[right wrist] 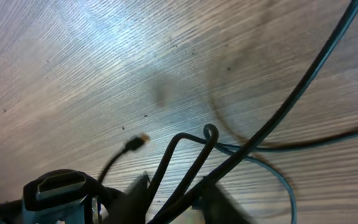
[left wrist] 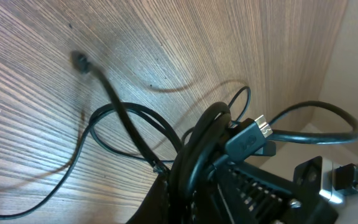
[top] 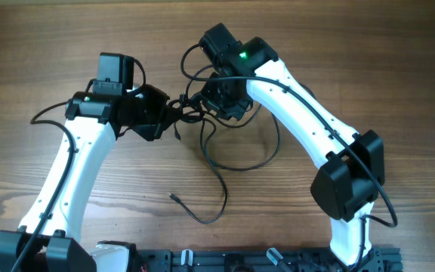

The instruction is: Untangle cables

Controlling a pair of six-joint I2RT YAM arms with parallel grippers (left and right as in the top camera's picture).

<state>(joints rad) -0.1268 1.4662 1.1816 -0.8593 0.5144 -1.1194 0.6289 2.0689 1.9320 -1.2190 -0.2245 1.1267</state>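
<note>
Black cables, knotted, long loops

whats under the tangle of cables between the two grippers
Wooden table, where loose strands of the cables loop and one plug lies. Directly beneath the tangle is hidden by the tangle itself.

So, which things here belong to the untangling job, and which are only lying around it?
Belong to the job:
- the cables, knotted between the arms
- left claw, shut on the cables
- right claw, at the same knot

Only around it:
- wooden table
- the arms' own thick wires
- black rail at the table's near edge
</note>
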